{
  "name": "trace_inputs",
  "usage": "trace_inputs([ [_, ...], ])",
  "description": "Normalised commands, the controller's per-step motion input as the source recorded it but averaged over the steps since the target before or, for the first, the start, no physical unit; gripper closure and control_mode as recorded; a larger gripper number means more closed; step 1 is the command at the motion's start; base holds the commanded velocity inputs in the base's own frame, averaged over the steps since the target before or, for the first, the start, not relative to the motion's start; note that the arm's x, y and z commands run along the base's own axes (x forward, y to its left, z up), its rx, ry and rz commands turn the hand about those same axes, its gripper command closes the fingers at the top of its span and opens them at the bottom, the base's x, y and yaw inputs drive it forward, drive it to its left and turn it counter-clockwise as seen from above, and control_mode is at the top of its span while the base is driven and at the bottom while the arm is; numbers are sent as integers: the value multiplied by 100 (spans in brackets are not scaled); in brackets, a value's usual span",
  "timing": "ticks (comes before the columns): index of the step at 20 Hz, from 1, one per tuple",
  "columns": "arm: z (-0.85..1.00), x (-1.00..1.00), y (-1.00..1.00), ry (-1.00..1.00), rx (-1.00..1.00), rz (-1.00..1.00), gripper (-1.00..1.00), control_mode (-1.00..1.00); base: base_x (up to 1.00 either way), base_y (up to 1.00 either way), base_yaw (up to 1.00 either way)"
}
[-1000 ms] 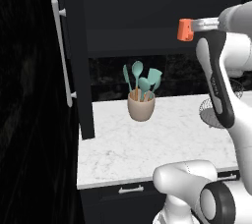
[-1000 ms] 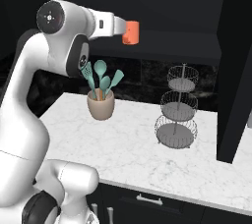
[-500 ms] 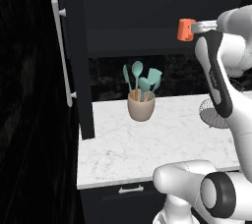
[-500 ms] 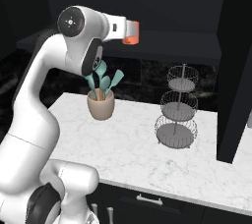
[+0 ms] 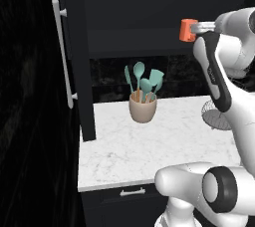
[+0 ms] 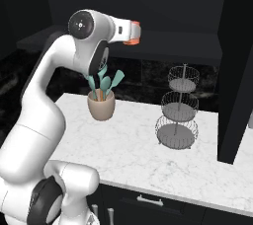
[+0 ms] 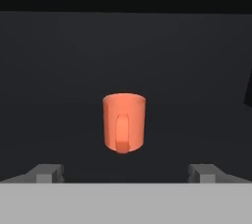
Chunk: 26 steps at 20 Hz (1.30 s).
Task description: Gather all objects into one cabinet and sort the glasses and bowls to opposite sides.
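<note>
The salmon-orange cup [image 7: 124, 122] is a plain matte cylinder with a small loop handle facing the hand camera. It stands upright on the dark shelf [image 7: 59, 164] of the black wall cabinet [image 5: 149, 17], centred ahead of the fingers [image 7: 47, 173] and apart from them. The fingers are spread wide and released, one tip at each lower corner of the hand view, with nothing between them.

In the left base view the cup [image 5: 188, 30] shows as a small orange block at the end of the white arm; in the right base view it [image 6: 132, 33] is partly covered by the wrist.

The base views add what lies below: a white marbled worktop [image 5: 149, 146], a beige crock [image 5: 143, 110] of teal utensils, and the tall black door [image 5: 74, 56] with its long silver bar handle [image 5: 62, 52]. The right base view also shows a three-tiered wire basket [image 6: 178, 115].
</note>
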Motion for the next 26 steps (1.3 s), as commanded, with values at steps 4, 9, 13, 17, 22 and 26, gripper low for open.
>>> trace_inputs([
  [4,-1,33,-2,0,3,0,-100,-100,0,0,0],
  [9,-13,25,-8,0,0,0,-100,-100,0,0,0],
  [13,-20,13,-10,0,0,0,-100,-100,0,0,0],
  [17,-17,20,-1,-1,0,0,-100,-100,0,0,0],
  [22,-12,29,0,-1,0,0,-100,-100,0,0,0],
  [26,-8,39,-4,0,1,0,-100,-100,0,0,0],
])
